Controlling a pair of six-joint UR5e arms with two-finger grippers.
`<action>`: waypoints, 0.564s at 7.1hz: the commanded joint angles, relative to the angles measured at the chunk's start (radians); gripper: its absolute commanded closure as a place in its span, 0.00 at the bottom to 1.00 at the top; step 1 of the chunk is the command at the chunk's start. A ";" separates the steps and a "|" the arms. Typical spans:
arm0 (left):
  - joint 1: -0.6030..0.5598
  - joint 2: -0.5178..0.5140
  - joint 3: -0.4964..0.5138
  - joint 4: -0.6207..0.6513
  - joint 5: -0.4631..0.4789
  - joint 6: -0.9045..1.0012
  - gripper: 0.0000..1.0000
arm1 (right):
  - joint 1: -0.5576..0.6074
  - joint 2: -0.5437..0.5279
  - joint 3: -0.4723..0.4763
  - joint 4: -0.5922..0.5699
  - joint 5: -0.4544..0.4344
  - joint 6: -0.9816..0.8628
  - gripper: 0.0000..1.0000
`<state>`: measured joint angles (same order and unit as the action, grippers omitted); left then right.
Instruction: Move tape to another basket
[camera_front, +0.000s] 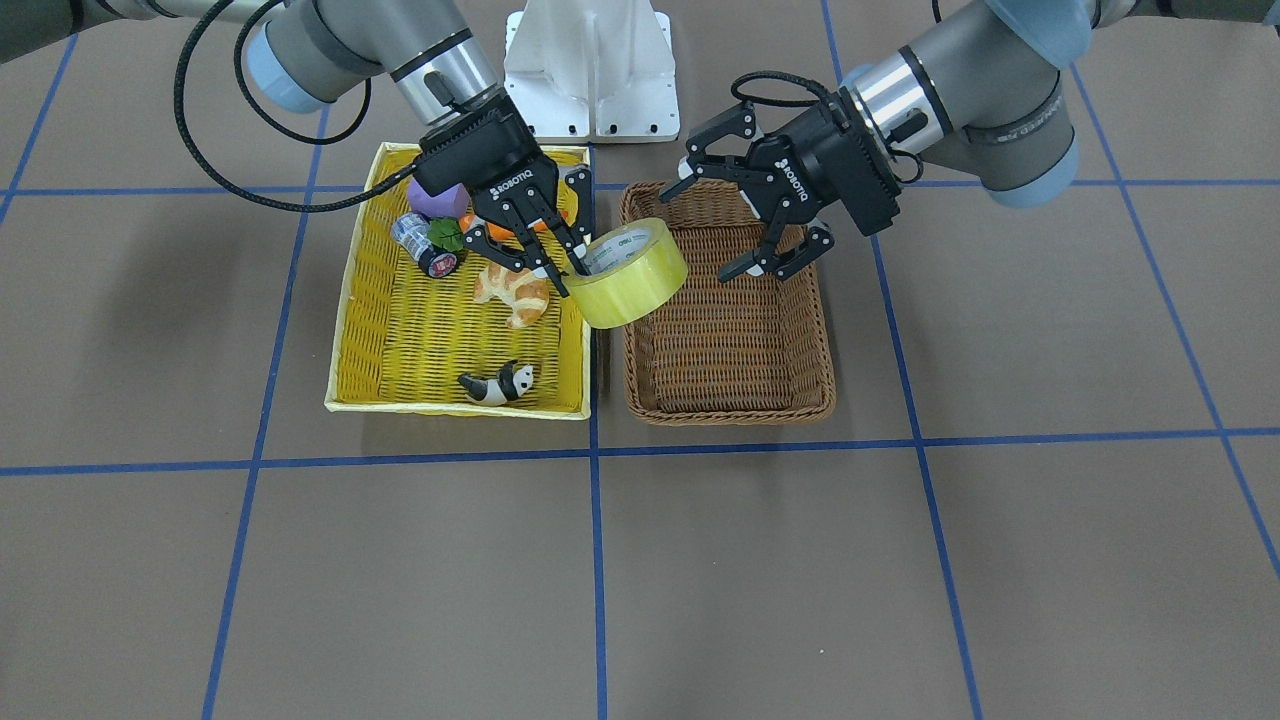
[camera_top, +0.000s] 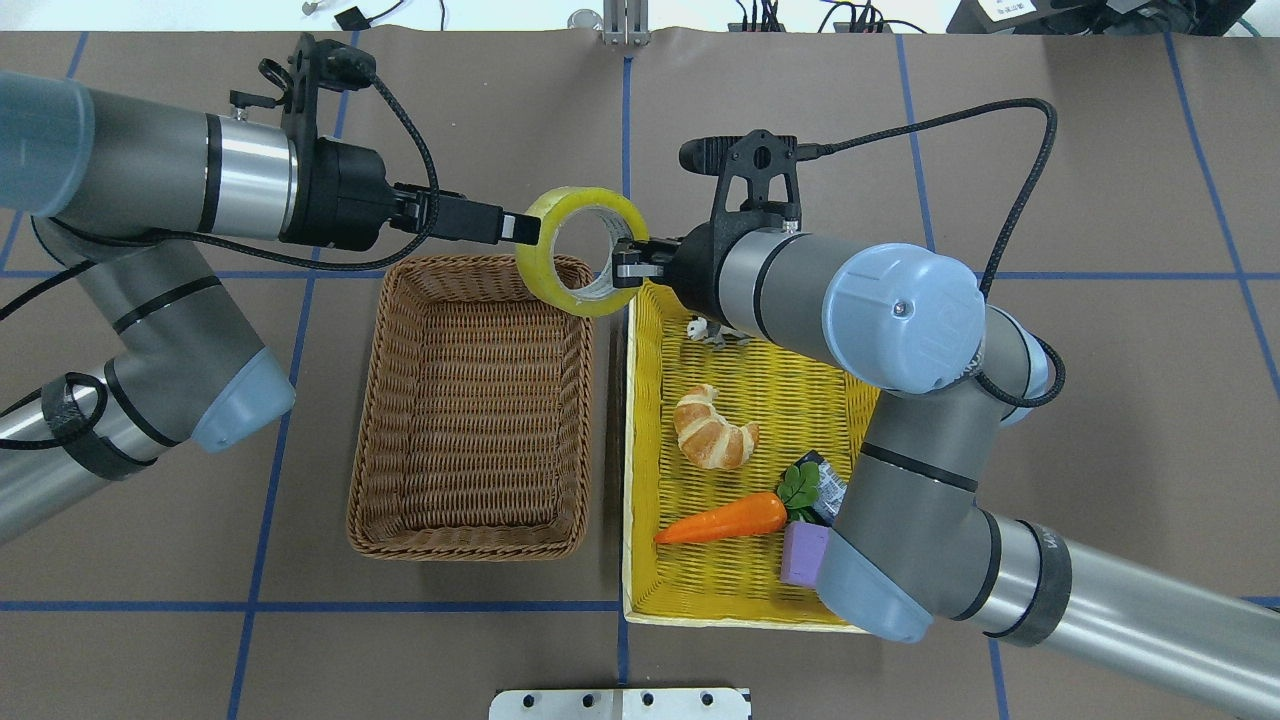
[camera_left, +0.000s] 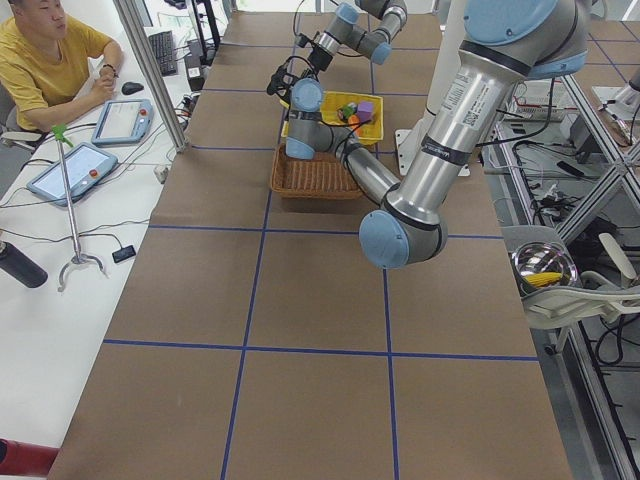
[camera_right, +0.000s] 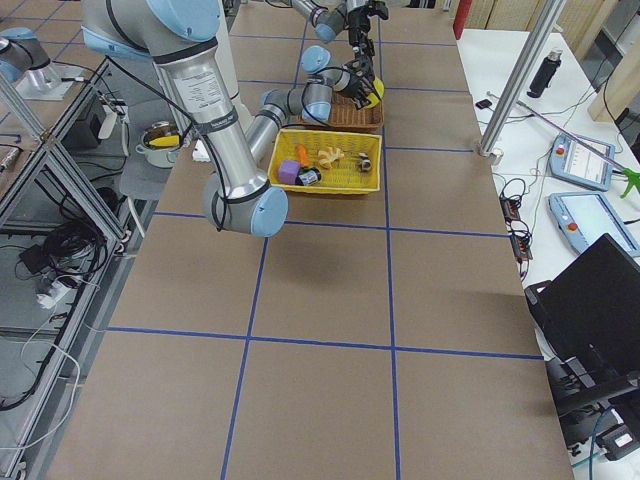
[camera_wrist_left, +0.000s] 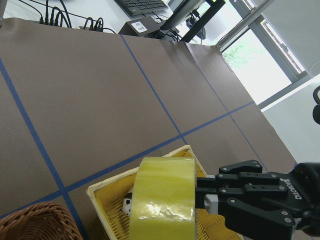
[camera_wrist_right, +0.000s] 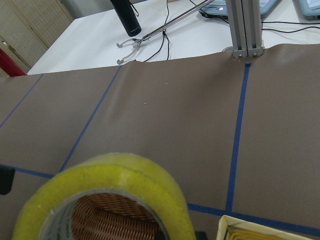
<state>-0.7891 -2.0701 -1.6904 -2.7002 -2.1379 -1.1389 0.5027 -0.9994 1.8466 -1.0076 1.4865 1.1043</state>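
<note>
The yellow tape (camera_front: 632, 277) is lifted in the air above the gap between the two baskets, at their far ends from the robot. My right gripper (camera_front: 570, 268) is shut on its wall, one finger inside the white core. It also shows in the overhead view: tape (camera_top: 538, 262), right gripper (camera_top: 626, 268). My left gripper (camera_front: 700, 235) is open and empty, close beside the tape's other side over the brown wicker basket (camera_front: 730, 410), which is empty. In the overhead view the left gripper (camera_top: 517, 228) reaches the tape's rim. The left wrist view shows the tape (camera_wrist_left: 162, 200) edge-on.
The yellow basket (camera_front: 345, 300) holds a croissant (camera_front: 512, 290), a toy panda (camera_front: 498, 385), a carrot (camera_top: 725, 518), a purple block (camera_front: 438, 198) and a small black-and-white cylinder (camera_front: 425, 245). The white robot base (camera_front: 592, 70) stands behind the baskets.
</note>
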 joint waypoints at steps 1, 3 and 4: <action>0.004 0.001 0.003 0.000 0.000 0.001 0.01 | -0.006 0.019 0.000 0.000 0.000 0.000 1.00; 0.005 -0.001 0.006 0.002 0.001 -0.004 0.04 | -0.006 0.025 -0.001 0.001 0.000 -0.001 1.00; 0.005 -0.001 0.003 0.002 0.000 -0.075 0.99 | -0.006 0.025 0.000 0.003 0.001 -0.001 1.00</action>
<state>-0.7843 -2.0707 -1.6856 -2.6985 -2.1373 -1.1593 0.4971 -0.9751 1.8456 -1.0065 1.4867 1.1035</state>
